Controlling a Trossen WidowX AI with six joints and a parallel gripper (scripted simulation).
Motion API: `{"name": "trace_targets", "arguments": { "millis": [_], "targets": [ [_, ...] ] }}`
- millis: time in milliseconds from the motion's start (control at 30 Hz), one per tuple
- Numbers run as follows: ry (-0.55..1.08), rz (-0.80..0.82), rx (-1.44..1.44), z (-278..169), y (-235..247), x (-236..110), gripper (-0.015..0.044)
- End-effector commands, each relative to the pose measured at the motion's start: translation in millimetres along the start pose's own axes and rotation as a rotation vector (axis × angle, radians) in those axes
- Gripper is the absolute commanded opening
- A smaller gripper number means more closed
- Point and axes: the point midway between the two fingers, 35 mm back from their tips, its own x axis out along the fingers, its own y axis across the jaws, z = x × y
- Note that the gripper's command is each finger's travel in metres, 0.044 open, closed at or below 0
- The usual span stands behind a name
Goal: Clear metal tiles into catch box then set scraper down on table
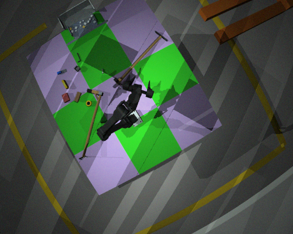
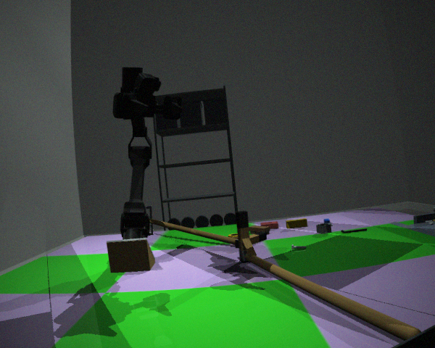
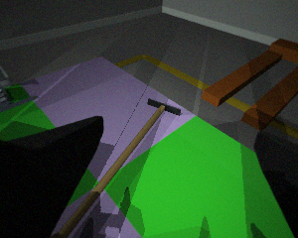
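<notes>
Overhead, arm (image 2: 137,175) upright, jaws wide — above scraper (image 3: 124,156)

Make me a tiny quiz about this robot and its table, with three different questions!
1. True or false: the black two-fingered gripper is shut on something.
2. How many long wooden-handled tools lie on the purple-and-green checkered table?
3. The small yellow ring lies: A) in the grey catch box; B) on the table; C) between the gripper's fingers.

Key: 1 false, it is open and holds nothing; 2 two; 3 B.
</notes>
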Motion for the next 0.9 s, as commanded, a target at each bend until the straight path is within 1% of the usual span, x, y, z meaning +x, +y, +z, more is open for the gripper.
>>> {"name": "trace_targets", "arguments": {
  "millis": [0, 200, 300, 567, 867],
  "targets": [
    [0.002, -0.004, -0.005, 0, -1, 0, 0.044],
    [0.0, -0.004, -0.004, 0, -1, 0, 0.044],
    [-0.032, -0.006, 0.021, 9, -1, -6, 0.044],
    [-0.196, -0.005, 0.147, 54, 0, -42, 0.044],
    [-0.378, 0.028, 0.279, 99, 6, -91, 0.044]
  ]
}}
